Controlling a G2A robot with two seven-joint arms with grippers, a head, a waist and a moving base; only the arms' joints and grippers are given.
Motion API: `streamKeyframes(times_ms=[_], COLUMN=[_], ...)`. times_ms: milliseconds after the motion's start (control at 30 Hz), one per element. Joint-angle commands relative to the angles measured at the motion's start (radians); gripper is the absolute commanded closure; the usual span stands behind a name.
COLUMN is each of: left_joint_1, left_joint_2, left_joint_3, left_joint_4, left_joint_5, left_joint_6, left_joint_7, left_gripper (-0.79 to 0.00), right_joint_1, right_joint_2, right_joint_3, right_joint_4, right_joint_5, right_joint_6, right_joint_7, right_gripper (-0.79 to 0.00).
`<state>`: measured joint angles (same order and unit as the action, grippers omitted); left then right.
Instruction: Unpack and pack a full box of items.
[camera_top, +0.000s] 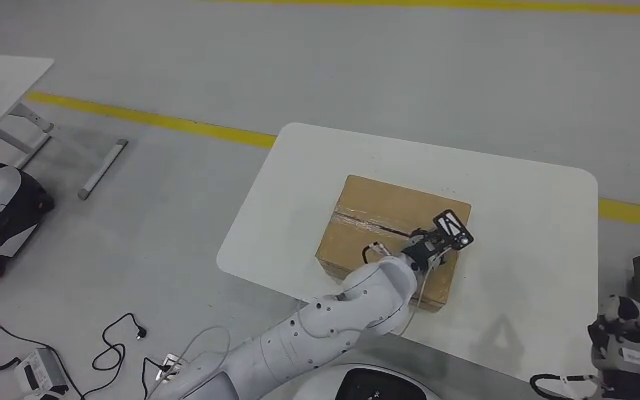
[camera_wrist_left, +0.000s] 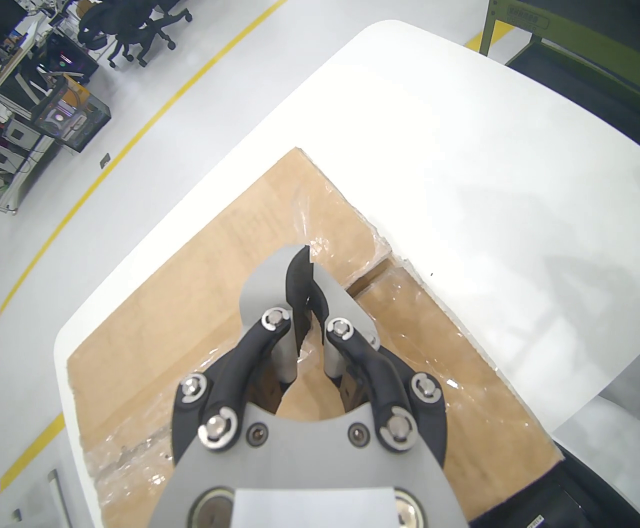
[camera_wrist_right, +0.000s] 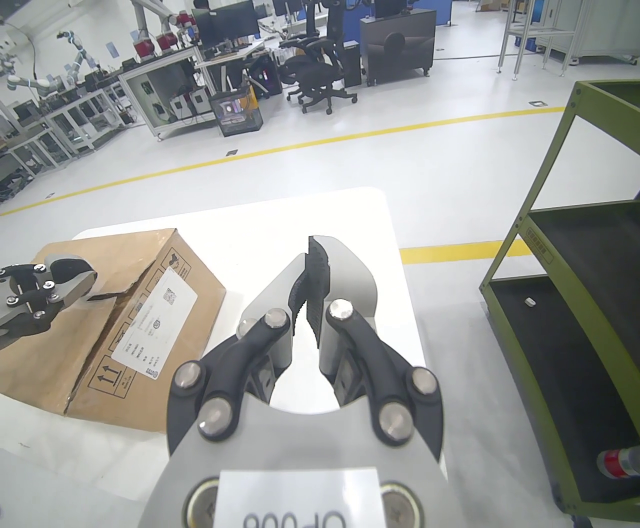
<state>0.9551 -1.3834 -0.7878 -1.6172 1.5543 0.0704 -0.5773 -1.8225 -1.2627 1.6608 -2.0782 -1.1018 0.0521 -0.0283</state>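
A brown cardboard box (camera_top: 385, 215) stands in the middle of the white table (camera_top: 520, 190), its top seam covered with clear tape. My left gripper (camera_wrist_left: 305, 257) is shut and hovers just over the box top (camera_wrist_left: 200, 280), right by the taped seam at the box's right end. From the right wrist view, the left gripper (camera_wrist_right: 75, 275) sits at a slightly gaping seam of the box (camera_wrist_right: 150, 320). My right gripper (camera_wrist_right: 312, 255) is shut and holds nothing, well to the right of the box and above the table's right end.
A green shelf cart (camera_wrist_right: 575, 300) stands on the floor beside the table's right end, with a small red and silver cylinder (camera_wrist_right: 617, 462) on a lower shelf. The right arm (camera_top: 617, 345) is off the table's near right corner. Bare table surface (camera_wrist_left: 450, 150) surrounds the box.
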Motion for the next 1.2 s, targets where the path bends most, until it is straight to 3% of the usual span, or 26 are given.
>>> streamKeyframes(times_ms=[0,267,400,733,1167], left_joint_1=[0.011,0.086,0.128,0.229,0.299], left_joint_2=[0.001,0.019,0.036,0.072,0.091], left_joint_3=[-0.019,-0.136,-0.225,-0.423,-0.610], left_joint_4=[-0.019,-0.117,-0.168,-0.309,-0.375], left_joint_5=[-0.008,-0.006,-0.002,0.119,0.175], left_joint_6=[0.002,-0.016,-0.070,-0.138,-0.145], left_joint_7=[0.013,0.045,0.011,-0.005,-0.003], left_gripper=[0.000,0.000,0.000,0.000,0.000], right_joint_1=[0.002,0.025,0.043,0.098,0.189], right_joint_2=[-0.001,-0.004,-0.005,-0.006,-0.010], right_joint_3=[-0.004,-0.026,-0.039,-0.082,-0.174], right_joint_4=[0.001,0.015,0.020,0.035,0.077], right_joint_5=[0.010,0.041,0.056,0.068,0.022], right_joint_6=[-0.004,-0.031,-0.056,-0.115,-0.141], right_joint_7=[0.004,0.024,0.030,0.064,0.114], right_gripper=[0.000,0.000,0.000,0.000,0.000])
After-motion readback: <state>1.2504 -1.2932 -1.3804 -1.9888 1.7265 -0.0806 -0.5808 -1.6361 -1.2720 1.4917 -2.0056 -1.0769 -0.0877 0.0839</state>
